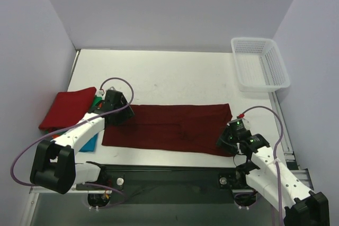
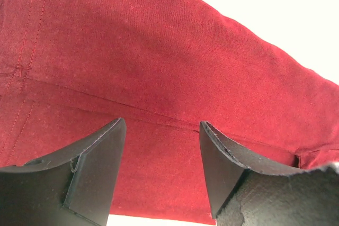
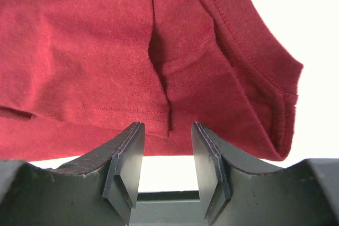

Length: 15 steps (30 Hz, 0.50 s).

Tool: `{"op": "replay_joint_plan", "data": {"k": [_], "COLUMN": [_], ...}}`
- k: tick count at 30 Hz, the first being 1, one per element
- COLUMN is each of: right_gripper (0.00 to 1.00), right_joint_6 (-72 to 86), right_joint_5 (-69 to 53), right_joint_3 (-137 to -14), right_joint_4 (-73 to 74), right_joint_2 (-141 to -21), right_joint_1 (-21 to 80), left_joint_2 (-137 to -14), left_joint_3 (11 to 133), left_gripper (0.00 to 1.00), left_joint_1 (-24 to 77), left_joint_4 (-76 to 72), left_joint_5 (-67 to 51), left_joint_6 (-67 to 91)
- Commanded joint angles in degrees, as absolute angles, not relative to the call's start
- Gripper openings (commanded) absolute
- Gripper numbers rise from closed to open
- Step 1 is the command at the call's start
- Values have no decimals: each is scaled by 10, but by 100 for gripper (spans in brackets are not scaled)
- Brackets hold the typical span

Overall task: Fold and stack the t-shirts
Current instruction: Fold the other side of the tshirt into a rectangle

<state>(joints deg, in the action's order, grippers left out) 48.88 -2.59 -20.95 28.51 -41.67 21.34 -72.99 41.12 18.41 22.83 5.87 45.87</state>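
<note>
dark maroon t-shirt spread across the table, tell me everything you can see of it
The dark maroon soft cloth t-shirt lies flat on the white table, folded lengthwise into a long band running left to right. It looks like matte knit fabric, with stitched hems and creases near its middle. The left gripper hovers over its left end and the right gripper is at its near right corner, both with jaws open, gripping nothing.

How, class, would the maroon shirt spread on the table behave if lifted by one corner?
Probably floppy: the maroon shirt lies flat with soft creases, so it should drape. Likely light, being thin stitched cloth. Pushed, it would probably bunch, not slide.
</note>
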Motion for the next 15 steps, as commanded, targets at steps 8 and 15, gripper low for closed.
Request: {"op": "replay_joint_plan", "data": {"k": [8, 15], "right_gripper": [35, 19], "right_joint_6": [512, 518], "right_joint_5": [-69, -76], "right_joint_3": [-174, -170], "right_joint_4": [243, 237], "right_joint_2": [-441, -432], "right_joint_1": [212, 211], "left_joint_2": [-728, -729], "left_joint_3": [414, 409], "left_gripper": [68, 68], "left_joint_1": [187, 187], "left_joint_4": [203, 199], "left_joint_5": [56, 54], "left_joint_6": [458, 460]}}
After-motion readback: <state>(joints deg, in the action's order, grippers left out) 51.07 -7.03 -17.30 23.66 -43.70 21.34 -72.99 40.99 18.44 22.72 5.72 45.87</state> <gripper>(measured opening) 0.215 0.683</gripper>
